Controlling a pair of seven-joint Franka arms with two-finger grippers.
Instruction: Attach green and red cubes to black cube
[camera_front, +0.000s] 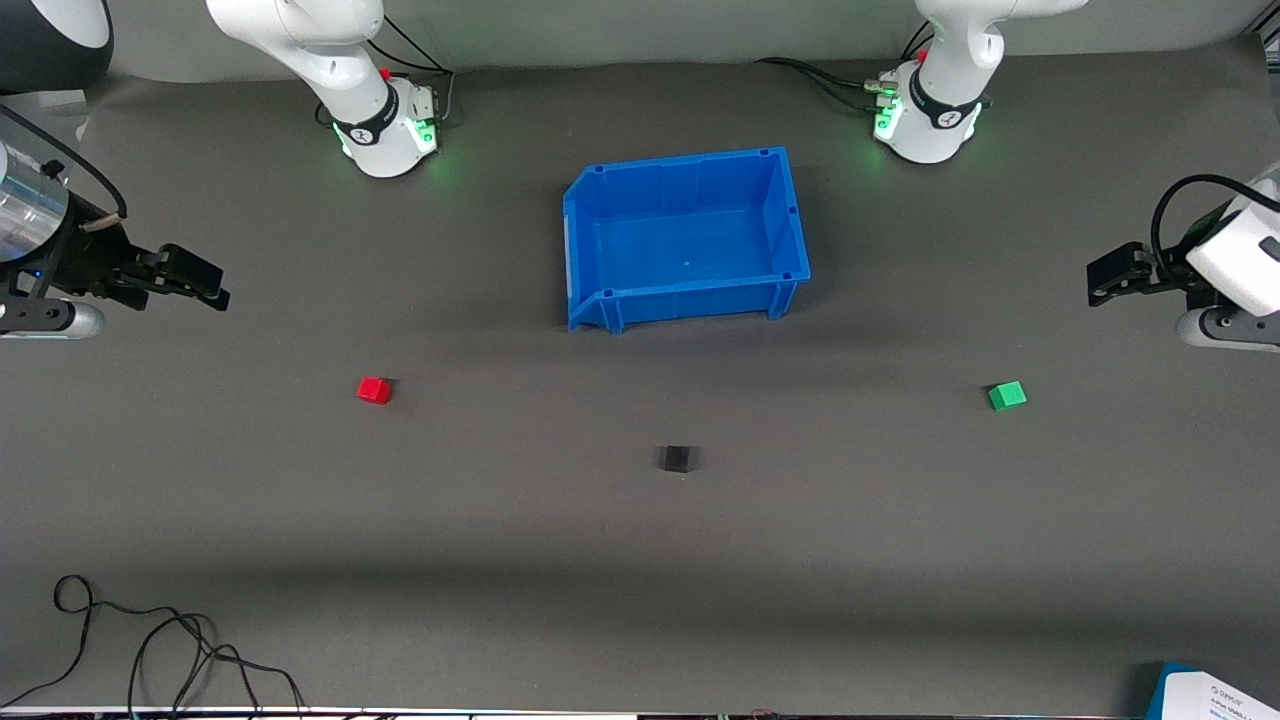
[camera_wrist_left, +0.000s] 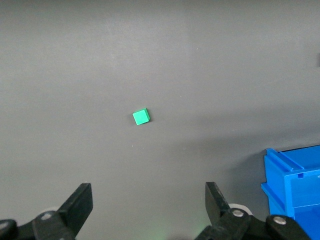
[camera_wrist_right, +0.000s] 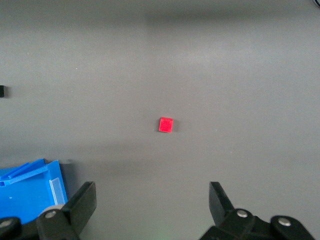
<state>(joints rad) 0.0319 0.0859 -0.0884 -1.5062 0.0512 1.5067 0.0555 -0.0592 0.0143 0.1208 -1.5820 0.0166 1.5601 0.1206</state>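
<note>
The black cube (camera_front: 677, 459) sits on the grey table mat, nearer to the front camera than the blue bin. It also shows at the edge of the right wrist view (camera_wrist_right: 1, 91). The red cube (camera_front: 374, 390) lies toward the right arm's end and shows in the right wrist view (camera_wrist_right: 166, 124). The green cube (camera_front: 1007, 396) lies toward the left arm's end and shows in the left wrist view (camera_wrist_left: 141, 117). My right gripper (camera_front: 205, 285) is open and empty, up at the right arm's end. My left gripper (camera_front: 1105, 283) is open and empty, up at the left arm's end.
An empty blue bin (camera_front: 790, 215) stands mid-table between the arm bases, farther from the front camera than the cubes; its corner shows in both wrist views. Loose black cables (camera_front: 150, 640) lie at the table's front edge. A white paper (camera_front: 1215, 695) lies at the front corner.
</note>
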